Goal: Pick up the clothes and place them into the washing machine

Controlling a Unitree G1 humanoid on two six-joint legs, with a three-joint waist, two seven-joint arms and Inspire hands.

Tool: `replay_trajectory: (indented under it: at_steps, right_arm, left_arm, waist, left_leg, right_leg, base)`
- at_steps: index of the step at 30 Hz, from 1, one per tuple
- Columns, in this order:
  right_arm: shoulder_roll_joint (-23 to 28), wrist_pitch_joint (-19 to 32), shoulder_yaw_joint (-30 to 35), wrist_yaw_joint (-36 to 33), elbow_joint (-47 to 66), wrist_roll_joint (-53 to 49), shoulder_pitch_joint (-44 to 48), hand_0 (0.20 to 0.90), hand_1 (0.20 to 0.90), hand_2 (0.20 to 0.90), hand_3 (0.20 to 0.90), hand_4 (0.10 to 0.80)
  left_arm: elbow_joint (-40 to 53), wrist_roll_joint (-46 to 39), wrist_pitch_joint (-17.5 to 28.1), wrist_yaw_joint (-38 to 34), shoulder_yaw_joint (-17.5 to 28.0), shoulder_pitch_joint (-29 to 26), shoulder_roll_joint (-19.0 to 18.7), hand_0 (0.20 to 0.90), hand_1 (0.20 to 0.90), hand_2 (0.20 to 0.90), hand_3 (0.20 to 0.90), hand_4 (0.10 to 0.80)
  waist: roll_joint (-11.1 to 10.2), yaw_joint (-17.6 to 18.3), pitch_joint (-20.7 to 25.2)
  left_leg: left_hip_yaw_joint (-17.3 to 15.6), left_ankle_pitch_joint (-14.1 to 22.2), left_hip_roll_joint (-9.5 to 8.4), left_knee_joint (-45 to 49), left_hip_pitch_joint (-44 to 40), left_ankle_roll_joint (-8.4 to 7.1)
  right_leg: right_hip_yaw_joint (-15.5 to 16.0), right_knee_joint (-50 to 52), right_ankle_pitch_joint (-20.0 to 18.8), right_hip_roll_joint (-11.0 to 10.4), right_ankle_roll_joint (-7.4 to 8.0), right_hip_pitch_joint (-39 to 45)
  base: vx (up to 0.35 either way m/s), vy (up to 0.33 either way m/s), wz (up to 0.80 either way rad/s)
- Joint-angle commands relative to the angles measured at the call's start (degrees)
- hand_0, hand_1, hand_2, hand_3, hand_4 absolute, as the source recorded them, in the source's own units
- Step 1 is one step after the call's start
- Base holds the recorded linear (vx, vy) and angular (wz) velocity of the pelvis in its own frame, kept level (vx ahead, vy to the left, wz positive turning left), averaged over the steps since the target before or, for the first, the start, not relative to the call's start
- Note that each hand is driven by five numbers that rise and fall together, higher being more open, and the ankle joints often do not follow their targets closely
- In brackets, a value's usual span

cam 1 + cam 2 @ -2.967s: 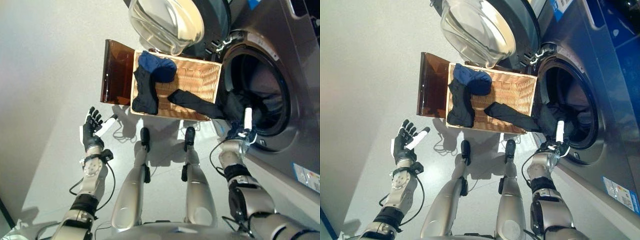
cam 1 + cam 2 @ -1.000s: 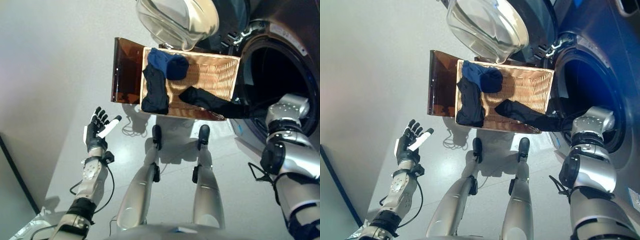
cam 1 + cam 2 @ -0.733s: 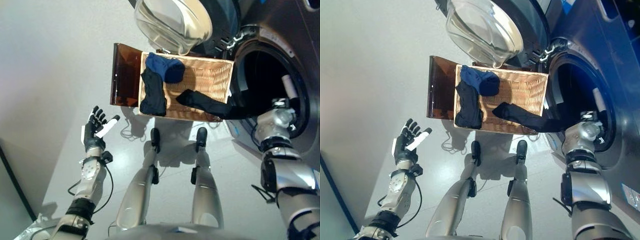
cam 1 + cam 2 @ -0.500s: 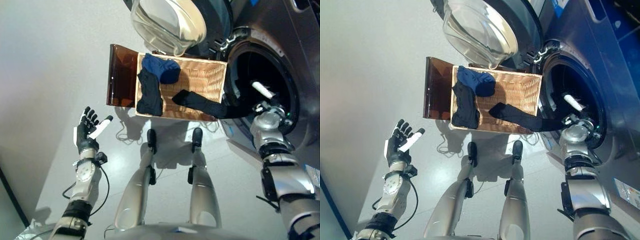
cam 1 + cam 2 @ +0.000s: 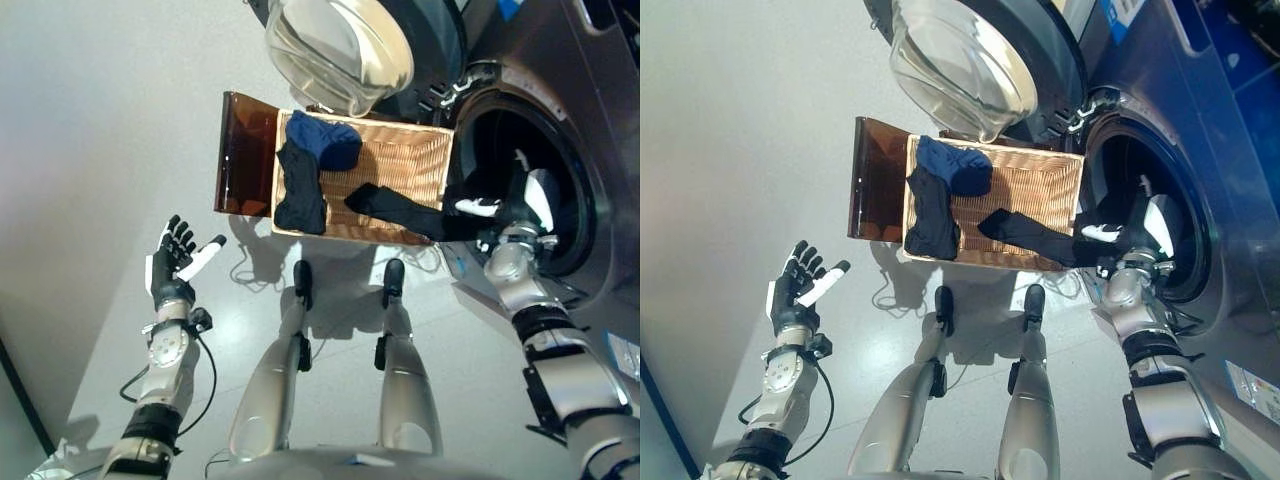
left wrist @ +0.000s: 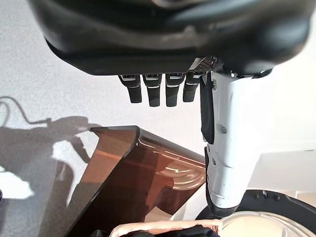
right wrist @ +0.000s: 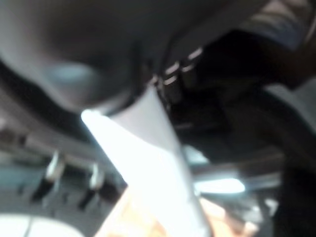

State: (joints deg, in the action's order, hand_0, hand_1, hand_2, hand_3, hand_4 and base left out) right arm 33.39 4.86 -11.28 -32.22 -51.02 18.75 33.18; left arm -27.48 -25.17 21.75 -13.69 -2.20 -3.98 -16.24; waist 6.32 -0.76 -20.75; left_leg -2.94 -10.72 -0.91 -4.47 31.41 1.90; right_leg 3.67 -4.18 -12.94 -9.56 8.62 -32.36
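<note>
On the pale grey floor, your left hand hangs idle at the left, fingers spread and empty. The woven wicker basket holds dark blue and black clothes. A long black garment trails from it to the grey washing machine's drum, where your right hand meets it; I cannot tell its grip, so most remains.

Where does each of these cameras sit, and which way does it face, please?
Left eye view: on the head, looking down at the wicker basket, the washing machine and both hands.
Right eye view: beside it, same scene; the right hand is at the drum opening.
Left wrist view: on the left wrist, looking past the open left hand at the brown lid.
Right wrist view: too blurred to read beyond the white thumb.
Shared: the eye views and the left wrist view all show the lid.
</note>
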Motion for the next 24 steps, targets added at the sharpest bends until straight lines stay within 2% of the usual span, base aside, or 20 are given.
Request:
replay_trajectory:
  at_steps: [1, 5, 12, 24]
  right_arm:
    - [3.34, 0.46, -2.57, -1.35, 2.87, 5.98, -0.34, 0.900, 0.900, 0.900, 0.900, 0.800]
    - [2.87, -1.04, -7.94, -0.50, 2.43, 13.91, 0.70, 0.900, 0.900, 0.900, 0.900, 0.800]
    - [0.37, -2.55, -13.62, 0.37, 0.26, 20.05, 2.89, 0.900, 0.900, 0.900, 0.900, 0.800]
    - [-6.18, -4.94, -22.43, 2.55, -4.13, 24.79, 10.42, 0.900, 0.900, 0.900, 0.900, 0.800]
  left_arm:
    - [0.97, 1.57, 5.37, -0.89, 4.56, 1.13, -1.83, 0.900, 0.900, 0.900, 0.900, 0.800]
    - [0.78, 1.98, 5.64, -0.81, 4.19, 0.49, -1.55, 0.900, 0.900, 0.900, 0.900, 0.800]
    - [0.35, 1.96, 5.60, -0.95, 3.29, -0.40, -1.15, 0.900, 0.900, 0.900, 0.900, 0.800]
    - [0.39, 1.29, 5.05, -0.83, 0.74, -1.61, -1.13, 0.900, 0.900, 0.900, 0.900, 0.800]
  waist:
    - [-1.88, -1.36, 4.21]
    - [-1.80, -1.77, 4.22]
    - [-1.69, -2.27, 4.21]
    - [-1.45, -3.74, 3.46]
  left_leg:
    - [-0.47, 5.02, -0.84, 4.51, 1.62, -4.92]
    - [-0.32, 4.88, -0.79, 4.45, 1.67, -4.97]
    - [-0.35, 4.83, -0.75, 4.40, 1.62, -5.03]
    - [-0.37, 4.61, -0.85, 4.34, 1.56, -5.08]
  right_leg:
    - [0.74, 2.61, 2.50, 0.41, -1.43, -0.51]
    - [0.84, 2.64, 2.57, 0.44, -1.54, -0.55]
    - [0.85, 2.58, 2.54, 0.39, -1.57, -0.55]
    - [1.19, 2.23, 2.30, 0.18, -1.49, -0.24]
  base:
    - [0.000, 0.000, 0.00]
    - [0.000, 0.000, 0.00]
    - [0.000, 0.000, 0.00]
    - [0.001, 0.000, 0.00]
